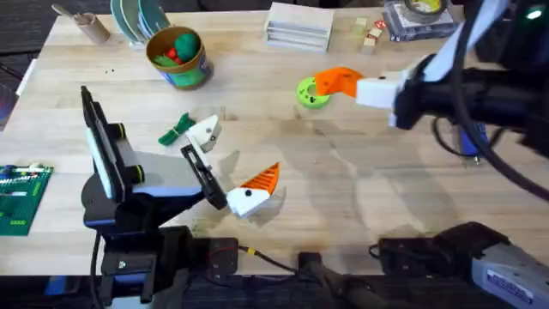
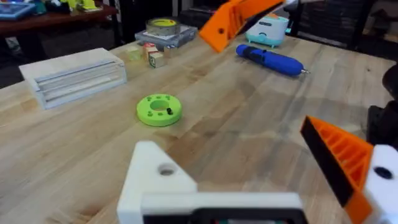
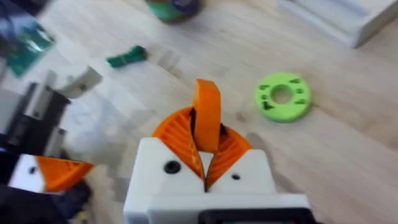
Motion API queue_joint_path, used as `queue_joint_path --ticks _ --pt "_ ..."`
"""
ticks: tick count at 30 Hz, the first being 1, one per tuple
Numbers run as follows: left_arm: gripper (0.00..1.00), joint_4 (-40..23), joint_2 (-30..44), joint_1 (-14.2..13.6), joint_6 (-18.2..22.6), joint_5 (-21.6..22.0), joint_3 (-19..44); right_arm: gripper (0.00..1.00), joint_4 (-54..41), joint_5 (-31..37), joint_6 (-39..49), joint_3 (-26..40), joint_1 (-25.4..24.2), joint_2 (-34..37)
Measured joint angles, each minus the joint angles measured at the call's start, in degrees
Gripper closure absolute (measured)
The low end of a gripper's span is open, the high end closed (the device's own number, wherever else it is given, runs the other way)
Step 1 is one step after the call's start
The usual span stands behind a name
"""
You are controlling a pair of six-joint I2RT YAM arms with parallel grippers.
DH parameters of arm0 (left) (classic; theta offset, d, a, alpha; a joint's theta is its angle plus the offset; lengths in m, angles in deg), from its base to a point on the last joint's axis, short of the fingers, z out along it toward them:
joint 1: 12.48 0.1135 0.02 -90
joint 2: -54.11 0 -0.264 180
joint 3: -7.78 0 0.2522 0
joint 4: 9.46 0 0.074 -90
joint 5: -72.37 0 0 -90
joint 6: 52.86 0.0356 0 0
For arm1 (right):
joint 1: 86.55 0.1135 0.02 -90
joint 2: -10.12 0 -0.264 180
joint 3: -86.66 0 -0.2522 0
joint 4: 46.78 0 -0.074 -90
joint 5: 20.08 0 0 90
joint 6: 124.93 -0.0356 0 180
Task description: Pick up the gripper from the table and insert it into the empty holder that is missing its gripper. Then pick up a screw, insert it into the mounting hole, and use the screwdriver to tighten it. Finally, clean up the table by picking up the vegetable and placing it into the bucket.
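Orange gripper (image 3: 206,115) clamped upright in right gripper (image 3: 205,163), above the green ring.
Holder (image 1: 204,132) lies far left, on the left gripper (image 1: 225,163), jaws apart.

Orange ribbed gripper (image 3: 206,115) upright, pinched in right hand (image 3: 205,149), blue screwdriver (image 2: 269,60) lying flat

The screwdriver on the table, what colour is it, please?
Blue, with a silver tip; the screwdriver shows best in the left wrist view.
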Motion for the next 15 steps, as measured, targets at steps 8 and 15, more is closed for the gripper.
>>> queue_joint_path --ticks 8,15 --pt "0.008 0.0 0.0 0.0 0.0 0.0 0.0 0.989 10.8 -13.0 -14.0 -3.8 0.5 8.9" --pt "0.008 0.0 0.0 0.0 0.0 0.0 0.0 0.99 16.8 -25.5 -18.3 -3.8 0.9 17.6"
